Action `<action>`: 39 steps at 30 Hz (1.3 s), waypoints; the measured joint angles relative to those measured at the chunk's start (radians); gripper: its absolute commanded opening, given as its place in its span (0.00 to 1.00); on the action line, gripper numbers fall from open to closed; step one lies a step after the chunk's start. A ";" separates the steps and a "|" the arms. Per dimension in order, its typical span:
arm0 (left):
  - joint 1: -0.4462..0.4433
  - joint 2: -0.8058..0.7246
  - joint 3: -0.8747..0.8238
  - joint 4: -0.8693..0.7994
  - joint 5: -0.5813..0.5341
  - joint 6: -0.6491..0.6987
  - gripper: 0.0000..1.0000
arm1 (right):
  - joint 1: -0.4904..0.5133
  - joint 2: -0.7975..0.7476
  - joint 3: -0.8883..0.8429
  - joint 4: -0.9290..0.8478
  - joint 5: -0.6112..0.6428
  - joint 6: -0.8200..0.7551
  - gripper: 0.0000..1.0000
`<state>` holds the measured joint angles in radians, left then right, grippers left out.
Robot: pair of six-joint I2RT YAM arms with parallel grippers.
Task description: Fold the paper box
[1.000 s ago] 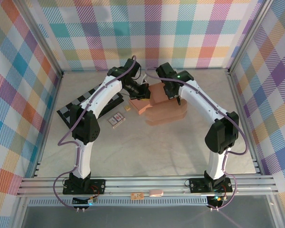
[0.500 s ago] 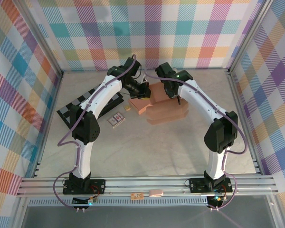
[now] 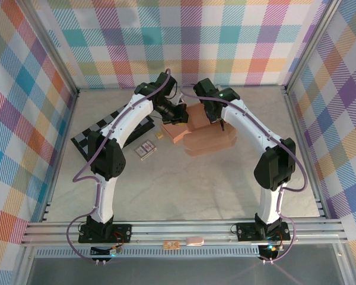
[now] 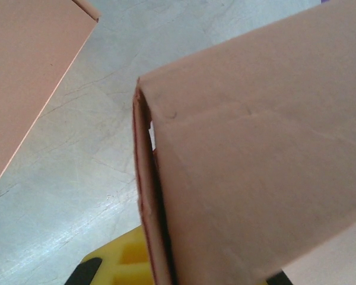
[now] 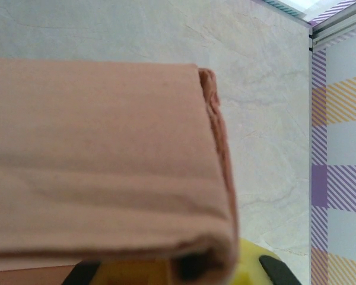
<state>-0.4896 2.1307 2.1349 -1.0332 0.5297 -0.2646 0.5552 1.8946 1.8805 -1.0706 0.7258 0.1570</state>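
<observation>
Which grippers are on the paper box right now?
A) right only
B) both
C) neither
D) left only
B: in the top view the left gripper and the right gripper both meet the paper box, and each wrist view shows its cardboard running in between that arm's own fingers.

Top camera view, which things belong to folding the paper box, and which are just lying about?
In the job: paper box, gripped by the left gripper and the right gripper.
Lying about: black checkered board, small card, tiny tan piece beside the card.
</observation>
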 measured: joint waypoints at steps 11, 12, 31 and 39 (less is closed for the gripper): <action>0.001 0.000 0.005 -0.011 -0.007 0.000 0.00 | -0.047 -0.105 -0.105 0.072 -0.222 -0.011 0.34; 0.001 0.000 0.007 -0.011 -0.006 0.000 0.00 | -0.051 -0.106 -0.105 0.076 -0.231 -0.011 0.34; 0.001 0.000 -0.039 0.051 0.005 -0.043 0.12 | -0.045 -0.081 -0.090 0.083 -0.211 -0.013 0.00; -0.005 -0.037 -0.278 0.272 0.077 -0.130 0.23 | -0.041 -0.127 -0.238 0.090 -0.263 0.051 0.00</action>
<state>-0.4942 2.0941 1.8572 -0.7616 0.6064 -0.3950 0.5140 1.7672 1.6424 -0.9810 0.4625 0.2077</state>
